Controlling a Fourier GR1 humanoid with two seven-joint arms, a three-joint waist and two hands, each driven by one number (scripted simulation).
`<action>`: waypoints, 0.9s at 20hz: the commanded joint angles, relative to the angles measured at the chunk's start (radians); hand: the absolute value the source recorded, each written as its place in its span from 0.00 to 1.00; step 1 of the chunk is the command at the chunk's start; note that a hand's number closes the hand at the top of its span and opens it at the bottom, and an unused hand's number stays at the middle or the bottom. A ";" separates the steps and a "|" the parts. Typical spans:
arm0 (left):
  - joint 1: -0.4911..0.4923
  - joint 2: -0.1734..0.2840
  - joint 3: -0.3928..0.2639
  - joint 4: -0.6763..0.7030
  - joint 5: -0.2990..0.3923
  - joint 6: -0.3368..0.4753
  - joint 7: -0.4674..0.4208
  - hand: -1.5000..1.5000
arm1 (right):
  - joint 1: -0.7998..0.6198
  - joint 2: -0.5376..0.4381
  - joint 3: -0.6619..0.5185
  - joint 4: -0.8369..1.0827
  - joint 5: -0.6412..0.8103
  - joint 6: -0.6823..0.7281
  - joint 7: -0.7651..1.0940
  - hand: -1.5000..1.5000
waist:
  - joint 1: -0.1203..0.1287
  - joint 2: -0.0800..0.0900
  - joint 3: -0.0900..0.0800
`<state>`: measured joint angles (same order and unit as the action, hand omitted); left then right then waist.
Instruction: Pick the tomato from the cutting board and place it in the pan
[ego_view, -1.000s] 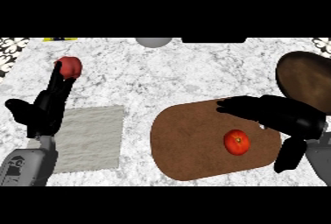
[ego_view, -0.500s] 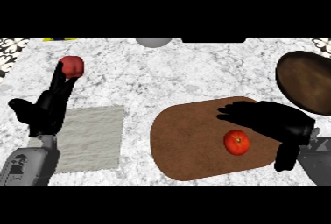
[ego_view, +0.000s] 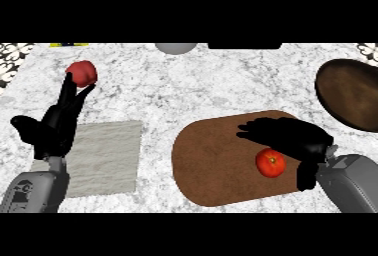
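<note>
**Closing in on the tomato**

My right hand (ego_view: 289, 140) has slid left and lower over the cutting board (ego_view: 214, 170); it now hangs just above the tomato (ego_view: 270, 163), fingers (ego_view: 255, 131) spread, holding nothing. The tomato hasn't moved, so the grasp is next. My left hand (ego_view: 50, 129) holds a red fruit beside the grey cloth (ego_view: 103, 155). Farther off on the table (ego_view: 221, 85) lies the pan (ego_view: 351, 94).

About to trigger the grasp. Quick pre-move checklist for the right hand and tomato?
1. Tomato on board: ok.
2. Right hand over tomato: ok, partly covers it.
3. Fingers curled round tomato: not ok, hand open.
4. Pan free of objects: ok on the visible part.
5. Path from board to pan: ok, bare counter between.
6. Left hand out of the way: ok, at far left.
</note>
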<state>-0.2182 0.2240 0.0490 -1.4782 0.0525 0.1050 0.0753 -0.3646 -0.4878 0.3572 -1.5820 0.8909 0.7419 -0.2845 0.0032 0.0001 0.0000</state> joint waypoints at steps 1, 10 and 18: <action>-0.035 -0.001 0.008 -0.016 -0.017 0.005 0.044 0.50 | -0.074 0.010 -0.025 0.065 0.046 0.038 -0.030 0.00 | 0.001 0.000 0.000; -0.030 0.003 0.053 0.048 0.002 -0.054 -0.010 0.50 | -0.001 0.065 0.037 0.155 0.164 -0.036 -0.066 0.00 | -0.002 0.001 0.000; -0.014 -0.019 0.046 0.023 -0.017 -0.043 -0.008 0.50 | -0.029 0.076 0.093 0.205 0.208 -0.123 -0.216 1.00 | 0.000 0.001 0.000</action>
<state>-0.2095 0.2107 0.0847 -1.4813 0.0342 0.0684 0.0722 -0.3799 -0.4291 0.4337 -1.4306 1.0693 0.6358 -0.4262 0.0040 -0.0031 -0.0022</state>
